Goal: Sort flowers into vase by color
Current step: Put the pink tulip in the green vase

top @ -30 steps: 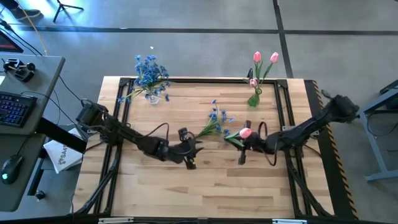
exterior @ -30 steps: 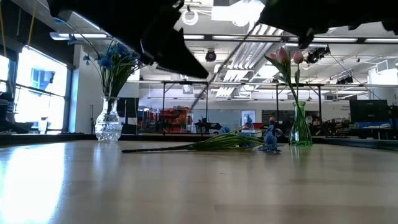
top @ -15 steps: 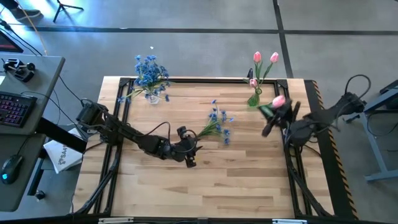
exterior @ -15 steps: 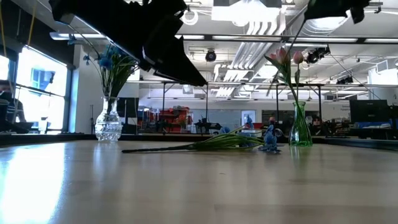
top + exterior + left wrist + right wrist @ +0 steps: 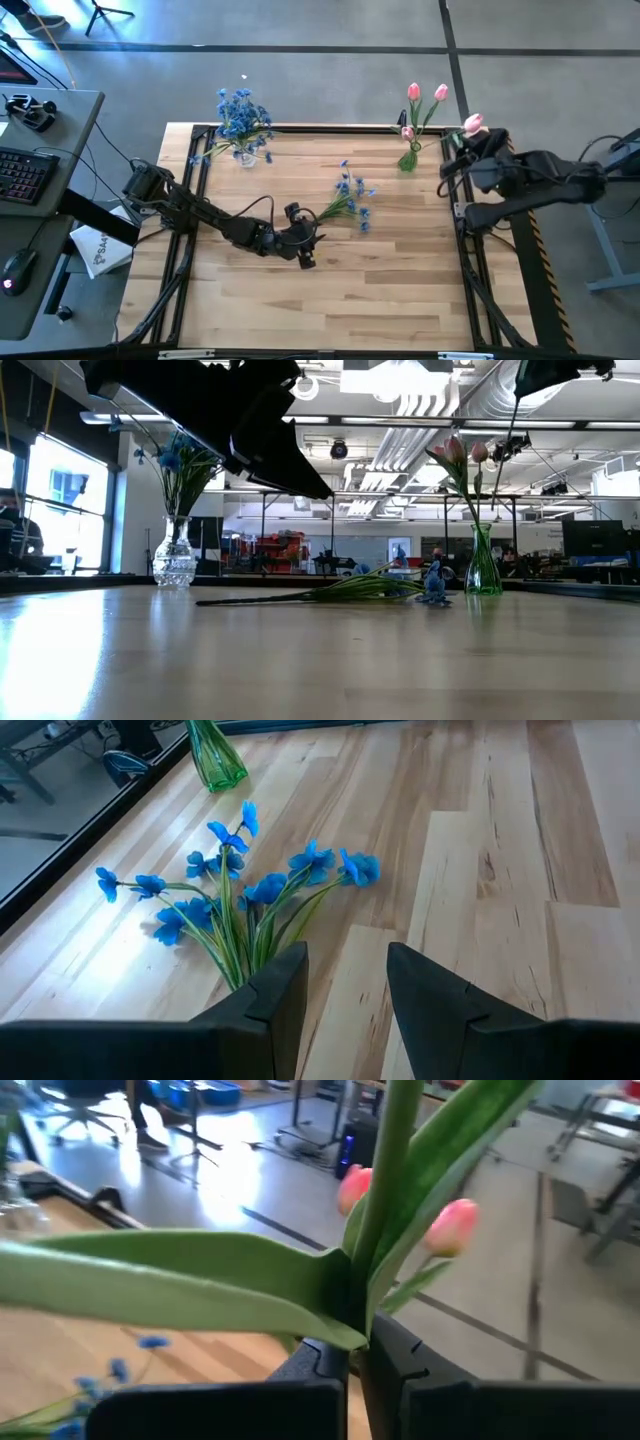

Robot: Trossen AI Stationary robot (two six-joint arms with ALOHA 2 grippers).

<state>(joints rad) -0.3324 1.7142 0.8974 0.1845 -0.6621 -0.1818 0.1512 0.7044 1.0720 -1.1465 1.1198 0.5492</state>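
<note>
Wooden table (image 5: pixel 330 290): right gripper (image 5: pixel 462 145) jaws clamped on pink tulip (image 5: pixel 473 123), left gripper (image 5: pixel 307 237) jaws apart.

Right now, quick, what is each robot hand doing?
Left gripper: open, holding nothing, near the stems of the blue flowers lying on the table.
Right gripper: shut on a pink tulip stem, lifted near the green vase.

My overhead camera is looking straight down on the table (image 5: pixel 330 290); the low one is facing level across it. My wrist cameras are peering close past my fingers. All are sharing the blue flowers (image 5: pixel 350 195).
</note>
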